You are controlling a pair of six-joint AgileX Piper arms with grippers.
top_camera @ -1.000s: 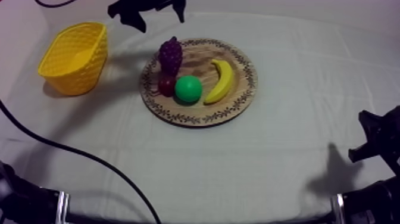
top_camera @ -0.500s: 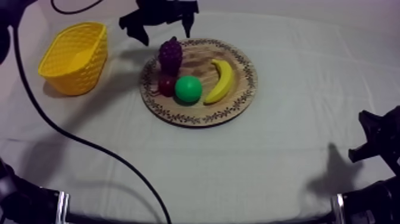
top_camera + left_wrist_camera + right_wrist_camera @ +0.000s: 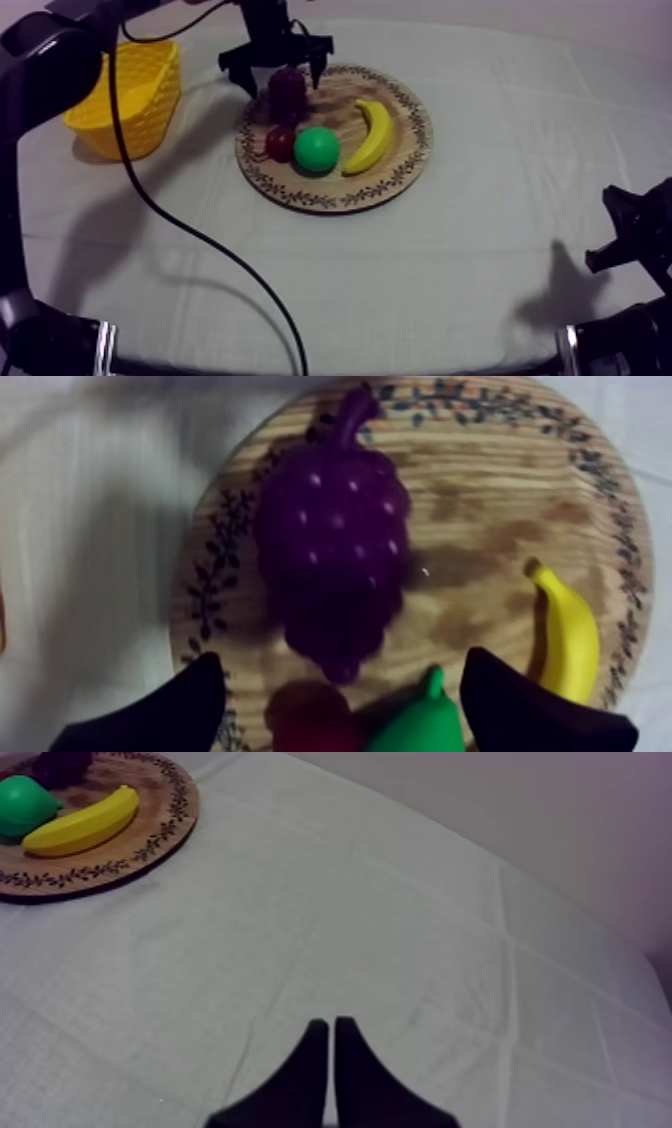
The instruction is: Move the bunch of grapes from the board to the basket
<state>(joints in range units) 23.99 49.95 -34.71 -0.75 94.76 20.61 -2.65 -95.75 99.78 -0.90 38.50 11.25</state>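
Yellow basket (image 3: 125,95) sits far left on the cloth (image 3: 450,290), near the wooden board (image 3: 335,200). Next over, the left gripper (image 3: 279,78) hangs right above the bunch of grapes (image 3: 335,556), fingers spread wide either side, probably not touching it, hard to call. The grapes lie at the board's far left edge, with a small red fruit (image 3: 280,143), pear (image 3: 317,149) and banana (image 3: 371,137) alongside. Over right, the right gripper (image 3: 331,1042) is pinched together on nothing, above bare cloth.
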